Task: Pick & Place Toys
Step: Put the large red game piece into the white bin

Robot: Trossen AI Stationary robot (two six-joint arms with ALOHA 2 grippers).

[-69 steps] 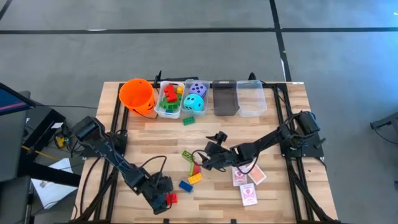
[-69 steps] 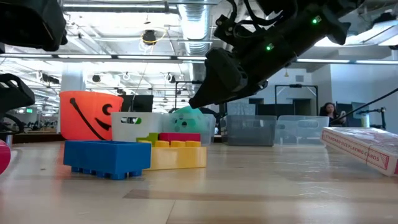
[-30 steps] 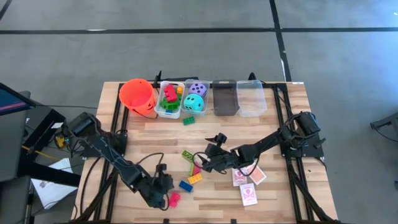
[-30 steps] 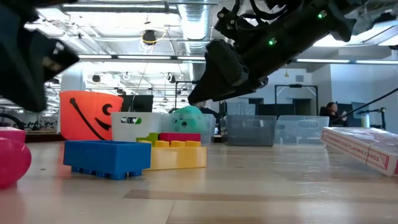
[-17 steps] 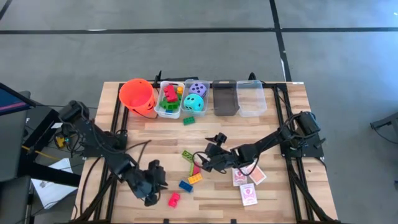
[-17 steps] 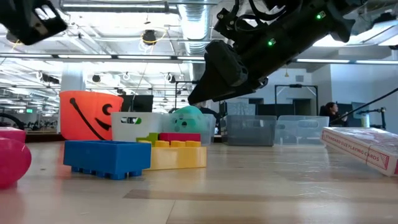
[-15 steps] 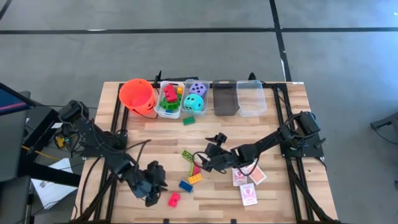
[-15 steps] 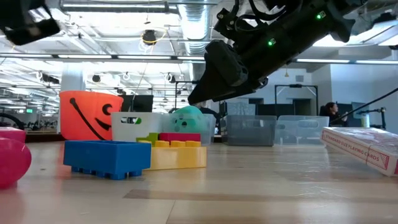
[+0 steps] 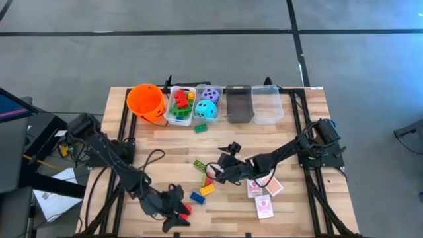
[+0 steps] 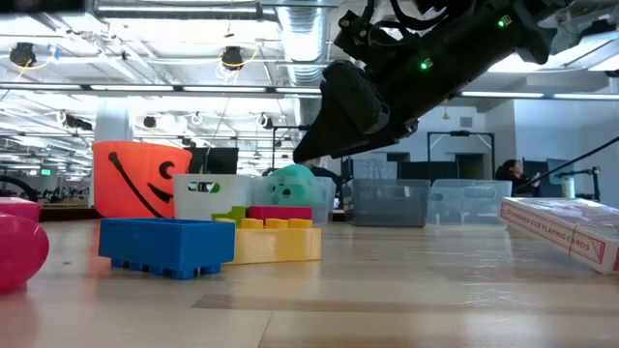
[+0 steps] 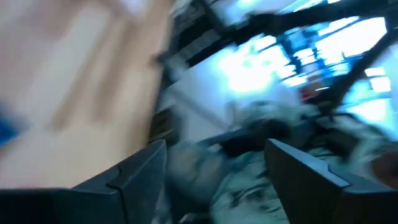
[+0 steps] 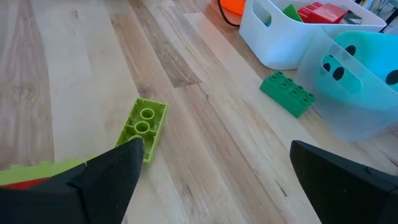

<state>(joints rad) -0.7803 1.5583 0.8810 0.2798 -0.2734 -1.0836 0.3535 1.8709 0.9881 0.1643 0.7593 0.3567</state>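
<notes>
Loose toys lie flat on the wooden table: a blue brick (image 9: 197, 197), a yellow brick (image 9: 207, 190), a red brick (image 9: 209, 180), two lime-green bricks (image 9: 199, 164) and a dark green brick (image 9: 200, 127). A pink-red toy (image 9: 187, 208) lies near the front edge. Red-and-white cards (image 9: 264, 206) lie to the right. My left gripper (image 9: 176, 217) is open and empty, raised above the table beside the pink-red toy; its wrist view (image 11: 214, 180) is blurred. My right gripper (image 9: 213, 173) is open and empty, hovering over the brick cluster, with a lime-green brick (image 12: 144, 127) ahead of it.
At the far edge stand an orange bucket (image 9: 145, 100), a white bin (image 9: 180, 106) with bricks, a clear bin (image 9: 207, 104) with a purple and a teal die, and two more bins (image 9: 239, 104) (image 9: 267, 104). A card box (image 10: 571, 230) lies at the right.
My left gripper has risen off the table and swung toward the left edge, away from the pink-red toy, then come back toward the near edge beside it. The pink-red toy stays on the table. My right gripper has kept still.
</notes>
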